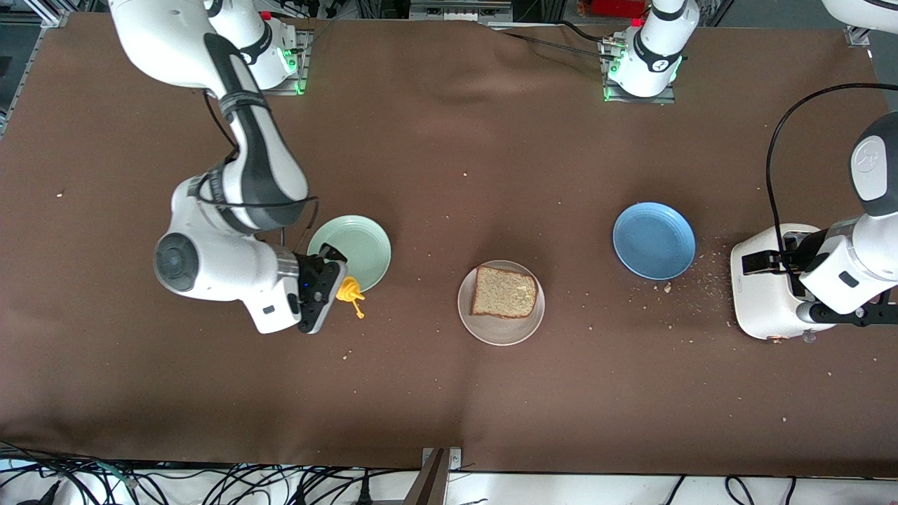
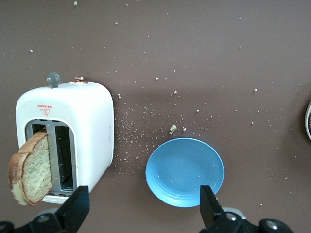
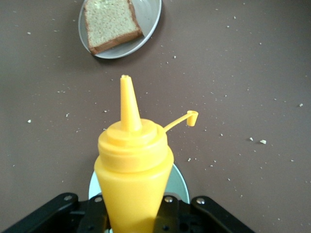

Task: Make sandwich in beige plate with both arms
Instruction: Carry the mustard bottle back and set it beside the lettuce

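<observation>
- Right gripper (image 1: 335, 289) is clamped tight around a yellow squeeze bottle (image 3: 132, 165), nozzle bare and its little cap dangling off to the side on its strap. It's holding the bottle over the edge of the green plate (image 1: 361, 242), at the plate's front edge.
- Beige plate sits mid-table with one slice of bread (image 1: 505, 292) lying flat on it, nothing on top yet as far as I can see.
- My read: the step is putting the bottle down by the green plate. To do it well, lower the bottle until its base rests flat on the table beside the plate, keep it upright, and let go gently so it doesn't tip over.
- Keep that loose cap clear of the green plate.
- Left gripper (image 2: 141, 213) hangs wide open with nothing in it, over the toaster (image 1: 765, 294), which stands toward the left arm's end from the beige plate, past the blue plate (image 1: 654, 240). A second slice (image 2: 30, 167) pokes out of a toaster slot. Looks like it's waiting.
</observation>
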